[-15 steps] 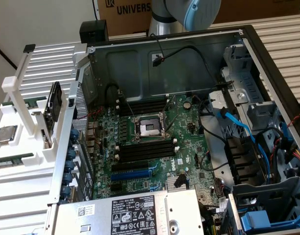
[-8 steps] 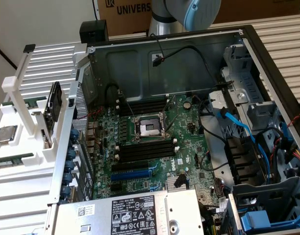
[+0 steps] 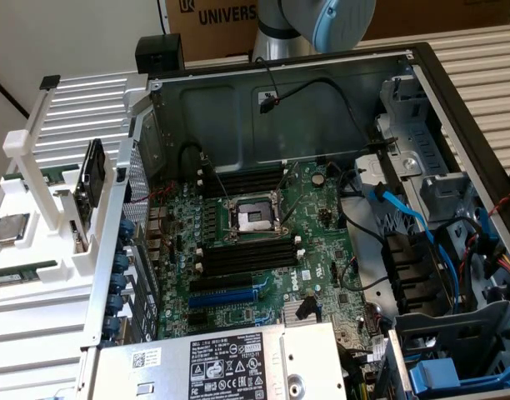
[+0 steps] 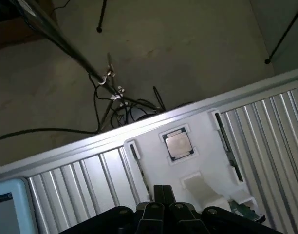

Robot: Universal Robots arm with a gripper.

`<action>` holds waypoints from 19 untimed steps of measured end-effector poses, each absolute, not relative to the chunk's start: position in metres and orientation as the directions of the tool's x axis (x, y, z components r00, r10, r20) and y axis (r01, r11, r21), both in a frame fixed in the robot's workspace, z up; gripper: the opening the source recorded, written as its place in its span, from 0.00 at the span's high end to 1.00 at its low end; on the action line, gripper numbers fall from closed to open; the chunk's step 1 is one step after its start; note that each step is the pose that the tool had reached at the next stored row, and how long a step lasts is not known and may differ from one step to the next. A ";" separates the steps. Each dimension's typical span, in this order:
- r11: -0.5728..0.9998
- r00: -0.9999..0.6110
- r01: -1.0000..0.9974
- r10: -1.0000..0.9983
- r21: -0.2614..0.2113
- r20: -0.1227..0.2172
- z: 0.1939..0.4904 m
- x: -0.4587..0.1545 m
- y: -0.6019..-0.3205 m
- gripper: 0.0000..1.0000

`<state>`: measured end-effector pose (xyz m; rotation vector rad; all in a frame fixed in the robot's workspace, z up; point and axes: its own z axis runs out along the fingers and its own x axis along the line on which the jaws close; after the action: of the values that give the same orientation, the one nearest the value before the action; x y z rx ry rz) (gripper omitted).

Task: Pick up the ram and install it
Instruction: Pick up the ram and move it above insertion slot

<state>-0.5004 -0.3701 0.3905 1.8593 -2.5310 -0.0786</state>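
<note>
Ribbed pale metal serves as the counter (image 3: pixel 480 58), and an opened computer case (image 3: pixel 455 125) is laid flat on it. This placement is judged to turn the motherboard (image 3: pixel 263 275) face up so that parts can be pressed in from above.

Nearest, at the lower middle of the exterior view, a labelled power supply (image 3: pixel 230 362) is seen. Behind it the long black slots (image 3: pixel 247 254) appear empty, just below the processor socket (image 3: pixel 253 218).

At the exterior view's left a white holder (image 3: pixel 72 267) is set beside the case. The ram (image 3: pixel 26 271) is kept on edge in one of its grooves, at the lower left of the frame, near the square processor chip (image 3: pixel 9 227) in its recess. Stood this way, its long faces are judged to be offered to a pinch from above. It is not yet picked up.

In the wrist view the fingers (image 4: pixel 158 195) are seen pressed together with nothing held between them. They are poised above the holder, with the processor chip close ahead of them. The wrist is tilted, so that the counter's edge and the floor (image 4: pixel 188 48) beyond it, with cables and stand legs, are taken in.

Farthest, at the top middle of the exterior view, the arm's grey and blue joint (image 3: pixel 330 21) is seen above the case's rear wall, in front of a cardboard box (image 3: pixel 213 17).
</note>
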 end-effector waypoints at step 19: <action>0.087 -0.085 -0.995 -0.996 -0.047 -0.039 0.389 -0.506 -0.370 0.89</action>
<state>-0.5056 -0.3704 0.3888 2.1644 -2.3598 0.0137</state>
